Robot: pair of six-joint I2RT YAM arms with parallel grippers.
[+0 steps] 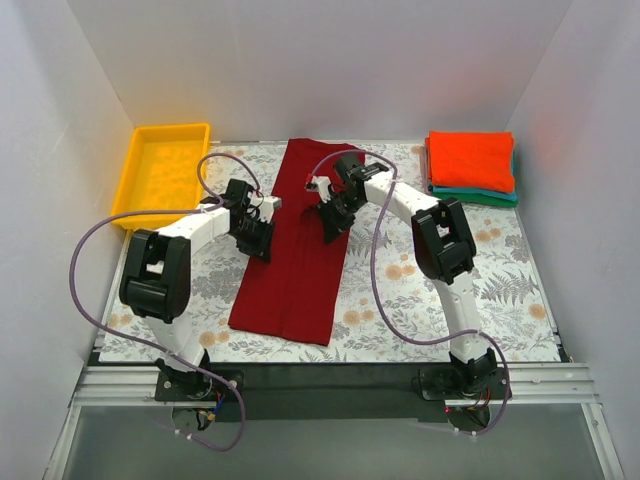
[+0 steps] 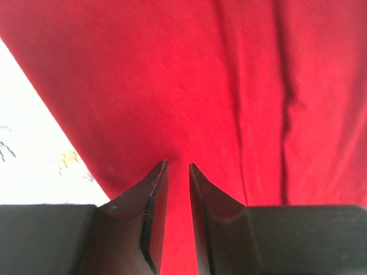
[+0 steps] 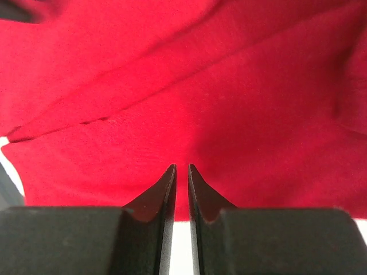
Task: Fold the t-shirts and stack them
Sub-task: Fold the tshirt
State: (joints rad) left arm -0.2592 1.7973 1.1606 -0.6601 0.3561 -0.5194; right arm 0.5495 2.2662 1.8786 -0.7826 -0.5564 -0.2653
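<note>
The dark crimson t-shirt (image 1: 292, 250) is seen laid out as a long, narrow strip down the middle of the desk (image 1: 420, 300), its length running away from the arm bases. The left jaws are placed over its left edge, about halfway along, and the right jaws are placed over the opposite edge, a little farther back. In the left wrist view, the left jaws are shown drawn almost together, with only a narrow slit between them. That slit is filled with red cloth, and the pale desk is visible off to the left; whether any cloth is actually pinched cannot be told. In the right wrist view, the right jaws are shown even closer, a thin slit between the tips, with the shirt's edge crossing right beneath them. A grip on the cloth cannot be confirmed there either. At the far right corner, the orange-red t-shirt (image 1: 470, 158) is seen folded and stacked on the teal t-shirt (image 1: 492, 198).
</note>
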